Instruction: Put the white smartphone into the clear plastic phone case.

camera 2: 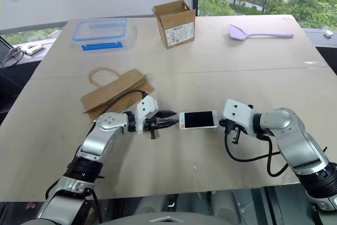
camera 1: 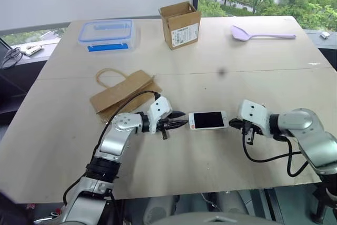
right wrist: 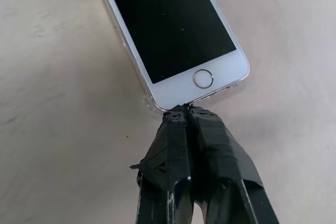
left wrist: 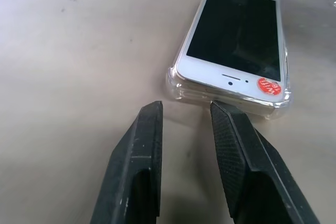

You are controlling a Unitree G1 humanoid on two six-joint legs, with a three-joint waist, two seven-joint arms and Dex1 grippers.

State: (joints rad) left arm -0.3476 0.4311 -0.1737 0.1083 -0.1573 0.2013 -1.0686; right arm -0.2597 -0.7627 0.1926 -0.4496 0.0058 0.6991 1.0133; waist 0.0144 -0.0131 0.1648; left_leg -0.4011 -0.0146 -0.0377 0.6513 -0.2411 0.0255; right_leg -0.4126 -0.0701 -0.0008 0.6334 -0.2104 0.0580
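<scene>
A: What stood on the left?

B: The left gripper (camera 1: 180, 124) lay low on the table (camera 1: 63, 130), its fingers (left wrist: 142, 156) apart with nothing between them, tips just beside the earpiece end of the white smartphone (camera 1: 208, 120). It looked placed to brace or nudge that end.

A: And the phone itself?

B: It lay screen up at mid-table, resting on the clear plastic phone case (left wrist: 176, 85). The earpiece end seemed to ride above the rim, so probably not fully seated.

A: The right side?

B: The right gripper (right wrist: 182, 109) had its fingers pressed together, empty, tips touching the home-button end, likely to push it home.
</scene>
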